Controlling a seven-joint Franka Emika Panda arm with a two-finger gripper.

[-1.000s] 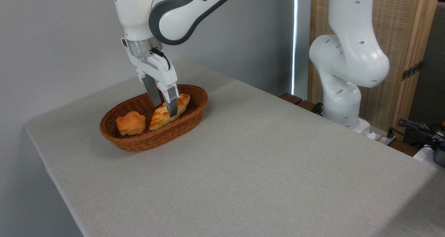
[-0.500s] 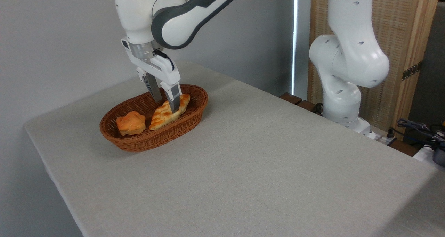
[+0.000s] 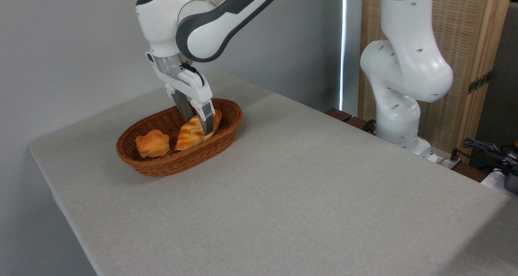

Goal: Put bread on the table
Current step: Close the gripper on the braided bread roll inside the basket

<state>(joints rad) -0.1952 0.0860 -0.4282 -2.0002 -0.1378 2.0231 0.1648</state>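
Observation:
The bread (image 3: 190, 135), a long golden loaf with toasted patches, lies slanted in the right half of the brown wicker basket (image 3: 178, 162). My gripper (image 3: 199, 126) reaches down into the basket at a tilt. One finger is at the loaf's near side and the other at its far side, so it is open around the loaf's right half. The loaf's left end still rests low in the basket. The light grey table (image 3: 307, 187) spreads out to the right and front of the basket.
A small round orange bun (image 3: 152, 143) sits in the basket's left half. The arm's white base (image 3: 398, 118) stands past the table's far right edge, with cables (image 3: 485, 148) beside it. A grey wall runs behind the table.
My gripper has shifted slightly right and tilted. The bread between the fingers has rolled and shifted a little with it. The bun has not moved.

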